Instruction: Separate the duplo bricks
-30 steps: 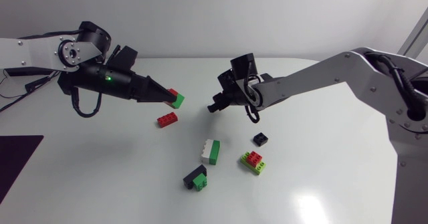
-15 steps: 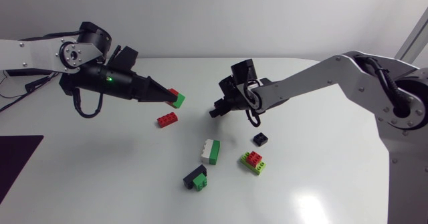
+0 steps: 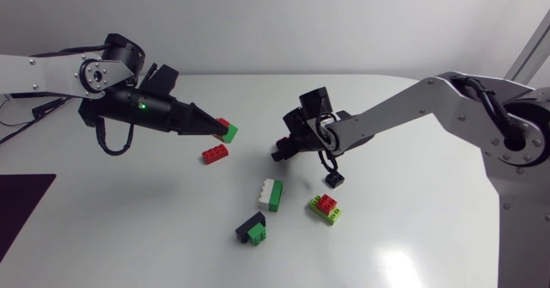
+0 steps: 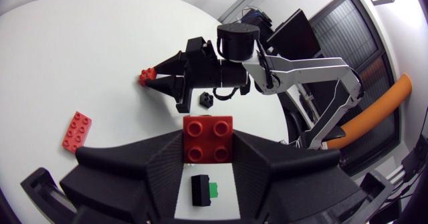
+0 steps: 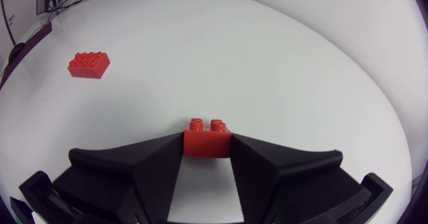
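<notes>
Bricks sit in both claws: the left claw (image 3: 221, 129) is clenched on a red-and-green stack (image 3: 228, 133) held above the desk (image 3: 155, 228), and the right claw (image 3: 277, 150) grips a small red brick (image 5: 207, 140) near the desk's middle. Loose on the desk lie a red brick (image 3: 215, 154), a white-and-green pair (image 3: 271, 194), a black-and-green pair (image 3: 252, 229), a red-and-green cluster (image 3: 325, 207) and a small black brick (image 3: 334, 180).

White table (image 3: 129, 245) is seen in all views: smooth, slightly glossy top, far right corner rounded in the head view. Light is even and diffuse. One bright glare patch (image 3: 400, 266) is reflected near the front edge. A dark panel (image 3: 21, 211) is seen at the near-left corner. Whether it lies on the table cannot be told.
</notes>
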You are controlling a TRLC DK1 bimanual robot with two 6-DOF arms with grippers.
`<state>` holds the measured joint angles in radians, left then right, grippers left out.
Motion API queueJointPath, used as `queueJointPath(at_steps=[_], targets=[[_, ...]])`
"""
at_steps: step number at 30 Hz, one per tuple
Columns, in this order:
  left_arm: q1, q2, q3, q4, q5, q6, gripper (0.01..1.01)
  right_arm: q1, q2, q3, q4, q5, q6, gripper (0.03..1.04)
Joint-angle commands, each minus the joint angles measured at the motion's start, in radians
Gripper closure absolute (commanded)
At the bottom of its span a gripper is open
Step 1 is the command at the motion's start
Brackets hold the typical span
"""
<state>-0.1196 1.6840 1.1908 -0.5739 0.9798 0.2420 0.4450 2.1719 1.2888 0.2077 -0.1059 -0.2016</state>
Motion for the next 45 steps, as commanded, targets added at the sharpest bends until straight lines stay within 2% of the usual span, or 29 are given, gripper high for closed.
queueJointPath(at_steps=[1,4,13,18,21,26,30,36,45], targets=[[0.003,0.017,-0.026,0.005,0.002,0.003,0.811,-0.005,0.002,-0.068,-0.010,-0.006,-0.018,0.35],[0.001,0.016,-0.028,0.005,0.002,0.002,0.811,-0.005,-0.021,-0.109,0.001,-0.006,-0.025,0.25],[-0.009,0.002,-0.031,0.005,0.002,-0.006,0.811,-0.011,-0.138,-0.238,0.024,-0.006,-0.041,0.15],[-0.018,-0.012,-0.026,0.003,0.002,-0.013,0.811,-0.014,-0.323,-0.315,0.012,-0.002,-0.059,0.12],[-0.029,0.003,0.001,-0.006,0.003,-0.027,0.811,-0.012,-0.458,-0.339,-0.041,0.003,-0.082,0.12],[-0.071,0.037,0.050,-0.011,0.005,-0.078,0.811,0.067,-0.669,-0.401,-0.125,0.006,-0.128,0.12],[-0.100,0.069,0.095,-0.063,0.010,-0.079,0.811,0.152,-0.745,-0.436,-0.189,0.006,-0.165,0.12],[-0.120,0.065,0.096,-0.139,0.011,-0.033,0.811,0.238,-0.781,-0.470,-0.185,0.061,-0.209,0.11],[-0.141,0.077,0.098,-0.167,0.017,-0.006,0.811,0.356,-0.790,-0.444,-0.200,0.146,-0.229,0.11]])
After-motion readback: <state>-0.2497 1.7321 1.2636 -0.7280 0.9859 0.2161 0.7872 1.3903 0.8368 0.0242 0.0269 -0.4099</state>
